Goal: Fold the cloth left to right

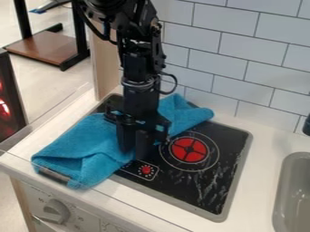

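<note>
The gripper (pixel 134 146) points down over the middle of the blue cloth (pixel 83 146), low and close to its front right edge. Bunched and creased, the cloth runs diagonally from the counter's front left corner to the back of the black stove top, covering the stove's left part. A fold lies across its front end, near the counter edge. Part of the cloth's middle is hidden behind the gripper; whether the two touch is unclear.
The stove top (pixel 212 181) has a red burner (pixel 188 150) right of the gripper and a red knob mark (pixel 146 170) in front. A grey sink (pixel 293 195) is at the right. Behind stands a white tiled wall (pixel 242 50). A clear panel edge crosses the counter's front.
</note>
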Controlling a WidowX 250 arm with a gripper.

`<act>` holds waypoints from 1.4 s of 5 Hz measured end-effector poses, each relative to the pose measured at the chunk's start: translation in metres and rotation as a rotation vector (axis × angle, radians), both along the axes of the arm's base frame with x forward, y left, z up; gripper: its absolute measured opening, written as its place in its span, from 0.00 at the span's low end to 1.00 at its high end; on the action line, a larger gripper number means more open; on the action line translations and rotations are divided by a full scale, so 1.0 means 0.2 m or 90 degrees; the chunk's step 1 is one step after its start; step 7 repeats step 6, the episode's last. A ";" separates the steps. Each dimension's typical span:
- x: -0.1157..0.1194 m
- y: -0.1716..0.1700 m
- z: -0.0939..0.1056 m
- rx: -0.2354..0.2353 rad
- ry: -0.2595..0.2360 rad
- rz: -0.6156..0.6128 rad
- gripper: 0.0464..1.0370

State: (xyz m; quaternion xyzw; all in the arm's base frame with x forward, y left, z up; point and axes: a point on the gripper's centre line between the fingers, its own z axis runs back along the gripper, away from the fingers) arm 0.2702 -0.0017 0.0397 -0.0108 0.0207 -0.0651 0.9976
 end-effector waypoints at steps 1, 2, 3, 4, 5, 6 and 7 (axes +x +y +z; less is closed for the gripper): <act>-0.01 0.02 0.06 -0.001 -0.012 0.006 0.77; -0.03 0.02 0.13 -0.007 -0.017 0.002 0.98; -0.05 0.02 0.22 -0.018 -0.032 0.000 0.97; -0.07 0.04 0.33 -0.014 -0.053 -0.001 0.96; -0.07 0.08 0.38 -0.027 -0.052 0.013 0.96; -0.07 0.08 0.38 -0.027 -0.052 0.011 0.96; -0.07 0.08 0.38 -0.027 -0.052 0.011 0.96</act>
